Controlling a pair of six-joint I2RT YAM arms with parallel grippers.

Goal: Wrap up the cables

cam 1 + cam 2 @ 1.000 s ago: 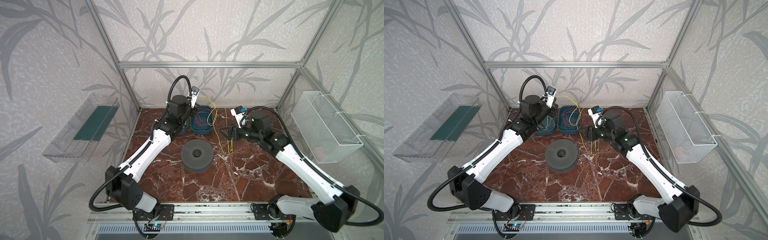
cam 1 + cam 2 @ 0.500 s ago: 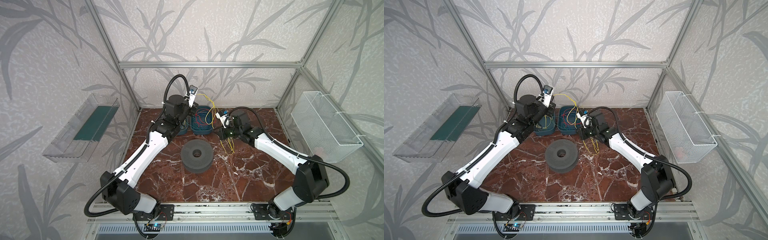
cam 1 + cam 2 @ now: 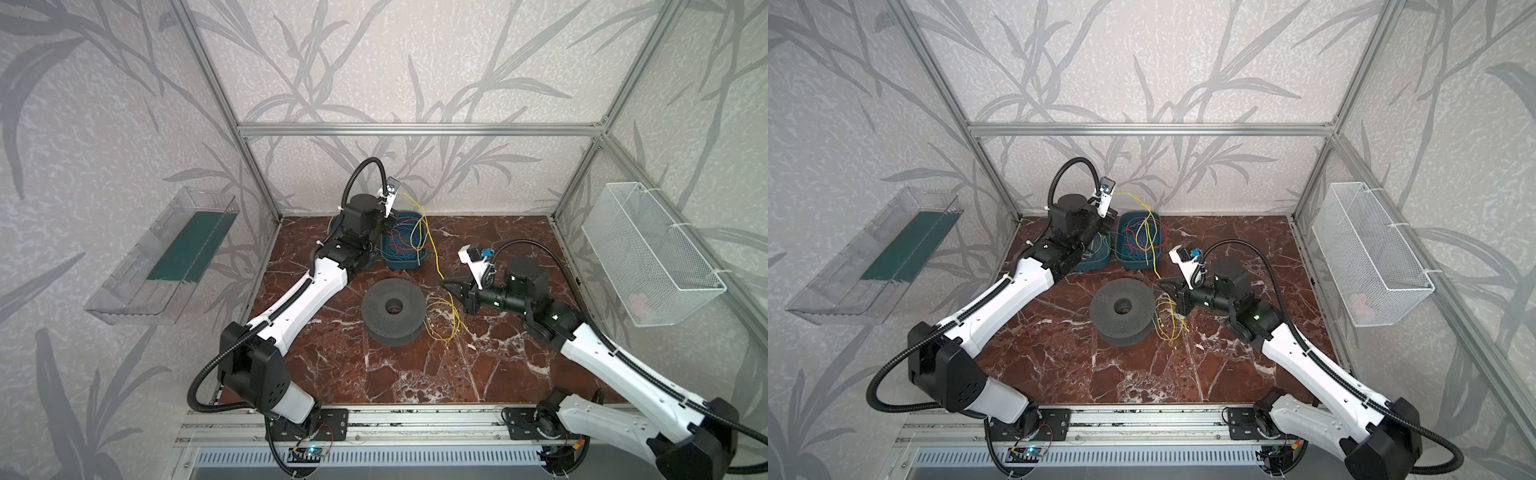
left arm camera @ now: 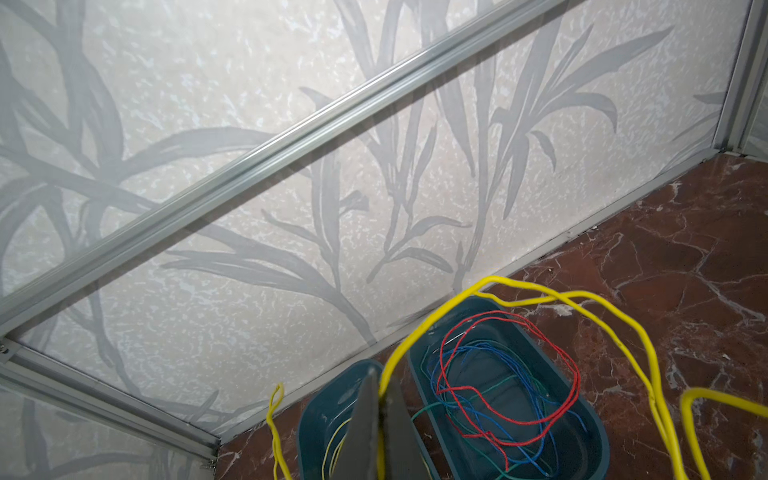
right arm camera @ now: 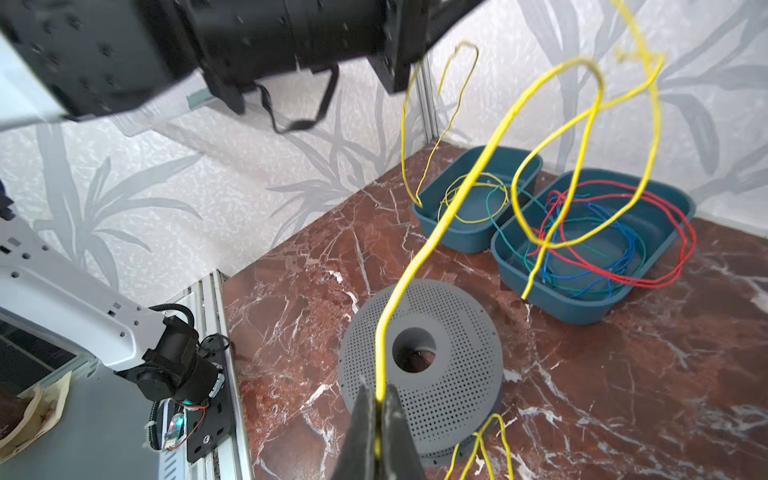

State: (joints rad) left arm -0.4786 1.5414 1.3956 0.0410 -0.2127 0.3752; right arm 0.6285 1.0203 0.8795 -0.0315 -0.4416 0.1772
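left gripper (image 4: 378,399): clenched on the cable. The left wrist view shows only the fingertips. In both top views the fingers are hidden behind the wrist, above the far bins.
right gripper (image 5: 379,401): pinched shut on the cable, its body cut off by the right wrist view's edge. In both top views (image 3: 448,285) it is held above the table just right of the spool, and the cable is too thin to see between the fingers.
cable (image 3: 433,249): yellow. It runs from the left gripper over the right bin to the right gripper, then falls in loose loops on the table (image 3: 374,374) just right of the spool. The free end is hard to find. A short tail dangling into the left bin is clear only in the wrist views.
spool (image 3: 376,303): grey and perforated, lying flat at mid-table.
left bin (image 3: 1096,262): largely hidden by the left arm in a top view. The right wrist view shows a yellow and green coil inside.
right bin (image 3: 405,261): holds red, blue and green wires (image 5: 681,232).
blur: a black arm part at the edge of the right wrist view is out of focus.
basket (image 3: 648,249): on the right wall, with something pale inside, too faint to name.
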